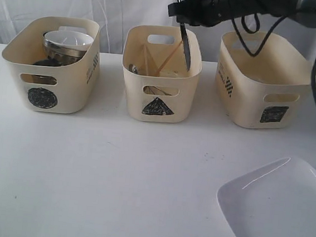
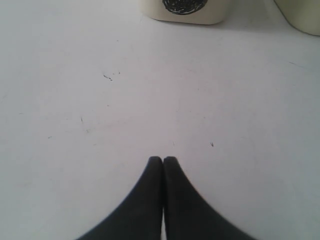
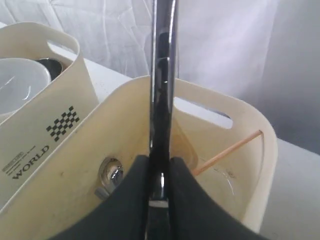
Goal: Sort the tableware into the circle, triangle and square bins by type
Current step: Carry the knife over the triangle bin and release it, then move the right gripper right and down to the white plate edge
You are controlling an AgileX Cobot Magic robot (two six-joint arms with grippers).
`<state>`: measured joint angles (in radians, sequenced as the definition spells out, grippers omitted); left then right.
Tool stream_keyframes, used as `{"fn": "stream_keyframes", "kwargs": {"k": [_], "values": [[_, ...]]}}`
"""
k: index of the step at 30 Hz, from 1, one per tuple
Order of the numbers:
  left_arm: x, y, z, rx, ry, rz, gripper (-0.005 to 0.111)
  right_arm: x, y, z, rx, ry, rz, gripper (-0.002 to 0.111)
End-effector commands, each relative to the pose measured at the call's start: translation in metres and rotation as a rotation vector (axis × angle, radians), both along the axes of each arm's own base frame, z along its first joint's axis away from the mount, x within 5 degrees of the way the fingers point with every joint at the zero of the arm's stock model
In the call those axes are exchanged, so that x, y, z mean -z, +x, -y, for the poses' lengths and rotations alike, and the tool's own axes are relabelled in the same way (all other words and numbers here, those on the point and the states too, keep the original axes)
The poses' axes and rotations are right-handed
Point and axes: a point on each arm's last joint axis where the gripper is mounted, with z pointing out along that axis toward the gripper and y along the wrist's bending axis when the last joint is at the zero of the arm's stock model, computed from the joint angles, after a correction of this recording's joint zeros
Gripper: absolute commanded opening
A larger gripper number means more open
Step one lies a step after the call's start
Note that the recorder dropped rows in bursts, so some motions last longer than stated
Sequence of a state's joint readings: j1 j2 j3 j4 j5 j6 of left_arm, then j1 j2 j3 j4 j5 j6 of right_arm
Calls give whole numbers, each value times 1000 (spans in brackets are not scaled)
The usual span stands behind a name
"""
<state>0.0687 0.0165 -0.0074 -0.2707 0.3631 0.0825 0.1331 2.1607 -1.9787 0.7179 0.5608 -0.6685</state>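
Above the triangle bin (image 1: 133, 94), a steel cutlery piece (image 3: 162, 100) is clamped by the right gripper (image 3: 160, 167); it is judged stiff, light and slick, best held mid-handle; the left gripper (image 2: 163, 161) is closed, empty

Three cream tubs with cut-out handles stood in a row at the back of the bench (image 1: 114, 170). The circle tub (image 1: 48, 85) on the left held a steel bowl (image 1: 68, 42) sitting upright on darker pieces. The triangle tub (image 1: 159, 90) in the middle held wooden chopsticks (image 1: 152, 62) leaning against its wall and a spoon (image 3: 111, 175) on its floor. A slim steel cutlery piece (image 1: 185, 48) hung upright over that tub, pinched in the right hand (image 3: 160, 167). The square tub (image 1: 260, 100) stood on the right. A large white plate (image 1: 277, 214) with rounded corners lay flat on the bench, well in front of it.
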Motion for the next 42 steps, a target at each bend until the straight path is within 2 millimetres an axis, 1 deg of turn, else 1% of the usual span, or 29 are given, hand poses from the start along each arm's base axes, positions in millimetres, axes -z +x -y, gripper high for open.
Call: {"fn": "stream_keyframes", "kwargs": {"k": [1,3,8,10,13,16,19,22,23,24,25,26,27,29,31,34,36,39,42], "values": [[5,-2,2,11,-17,-40,0,14,9,1,30,21,17,0],[5,-2,2,11,-17,-40,0,15,7,-1,-14,-19,23,3],[5,-2,2,11,-17,-40,0,16,6,-2,-43,-40,22,22],[5,-2,2,11,-17,-40,0,16,6,-2,-45,-40,21,27],[5,-2,2,11,-17,-40,0,17,5,-3,-48,-16,-12,28],[5,-2,2,11,-17,-40,0,13,0,-5,-36,51,-77,27],[5,-2,2,11,-17,-40,0,0,-9,-5,-30,117,-137,27],[5,-2,2,11,-17,-40,0,-19,-22,-5,-80,80,-142,27],[5,-2,2,11,-17,-40,0,-25,-28,-4,-101,46,-146,24],[5,-2,2,11,-17,-40,0,-31,-34,-3,-122,10,-162,19],[5,-2,2,11,-17,-40,0,-34,-40,-2,-135,-19,-190,13],[5,-2,2,11,-17,-40,0,-37,-48,-1,-151,-42,-237,5],[5,-2,2,11,-17,-40,0,-39,-56,1,-163,-61,-294,0],[5,-2,2,11,-17,-40,0,-41,-72,3,-191,-88,-378,0],[5,-2,2,11,-17,-40,0,-43,-87,5,-200,-105,-409,0],[5,-2,2,11,-17,-40,0,-50,-113,15,-152,-152,-421,0],[5,-2,2,11,-17,-40,0,-54,-136,25,-97,-171,-451,0],[5,-2,2,11,-17,-40,0,-58,-175,45,8,-267,-495,0],[5,-2,2,11,-17,-40,0,-62,-211,74,198,-389,-498,0]]}}
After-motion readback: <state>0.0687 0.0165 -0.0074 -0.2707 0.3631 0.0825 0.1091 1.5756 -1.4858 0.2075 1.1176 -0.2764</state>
